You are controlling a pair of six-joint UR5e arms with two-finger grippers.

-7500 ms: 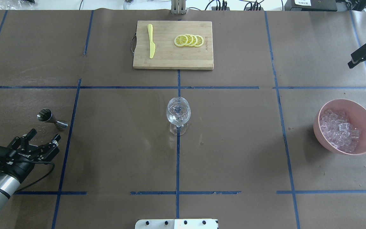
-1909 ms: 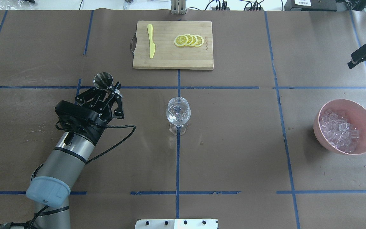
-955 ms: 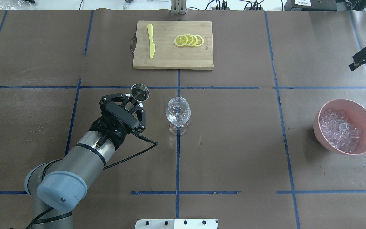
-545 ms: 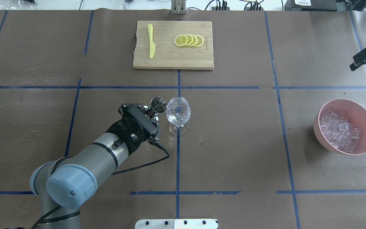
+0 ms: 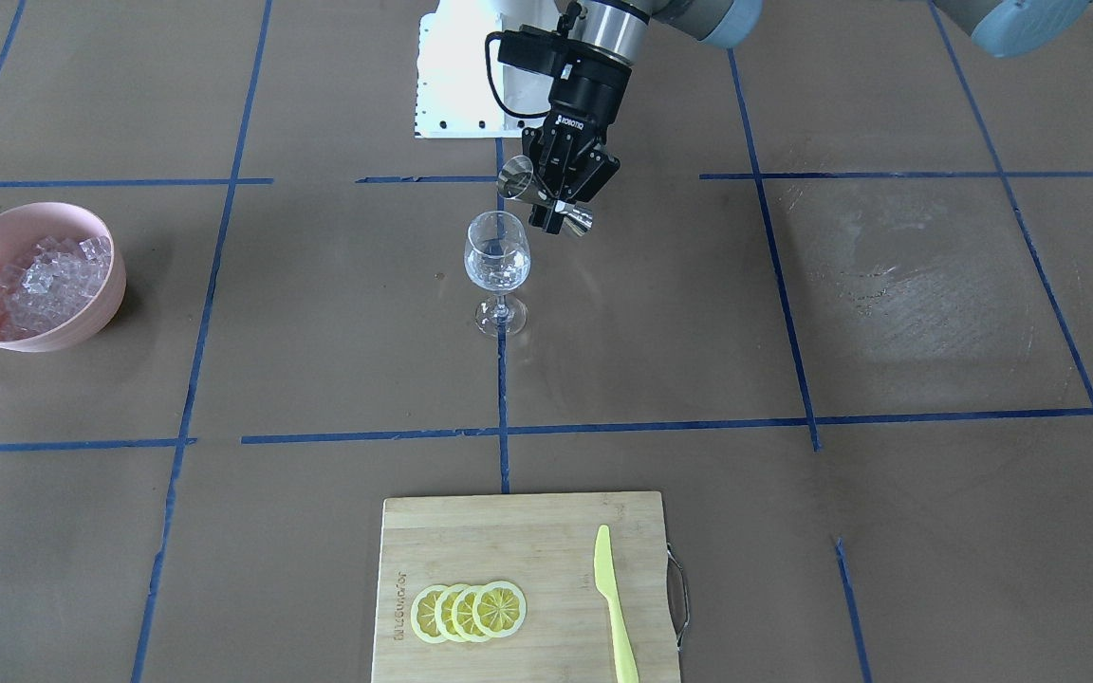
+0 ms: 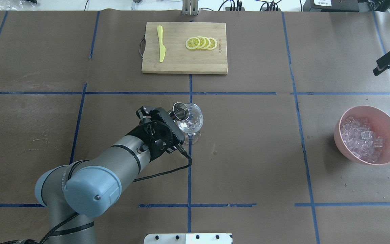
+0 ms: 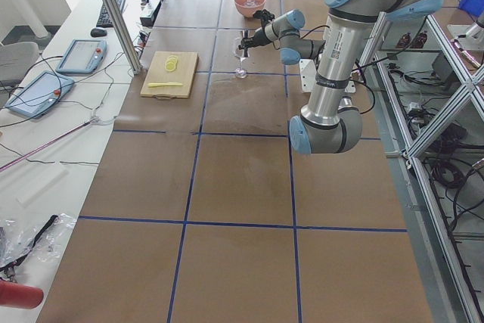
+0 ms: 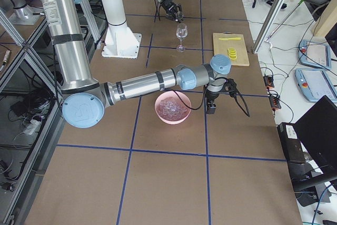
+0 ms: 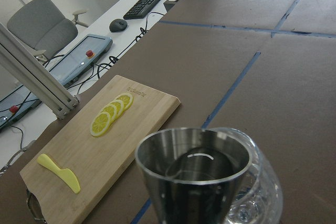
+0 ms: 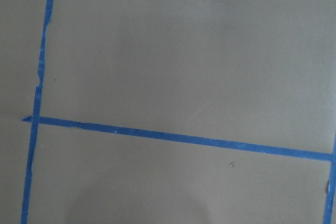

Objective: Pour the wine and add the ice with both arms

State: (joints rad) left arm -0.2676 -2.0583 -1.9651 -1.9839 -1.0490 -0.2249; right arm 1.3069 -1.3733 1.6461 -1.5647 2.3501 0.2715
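One pour under way: L claw grips steel jigger tipped at clear stemmed glass; ice cubes untouched in pink bowl.

ROBOTIQ, white letters on the black body of my left gripper; it reads upright in the front-facing view. Cutting board, far centre: an engraved brand mark along the short edge beside the lemon slices, too small to read. Black box, far right: white label, print illegible. No readable numbers or signs.
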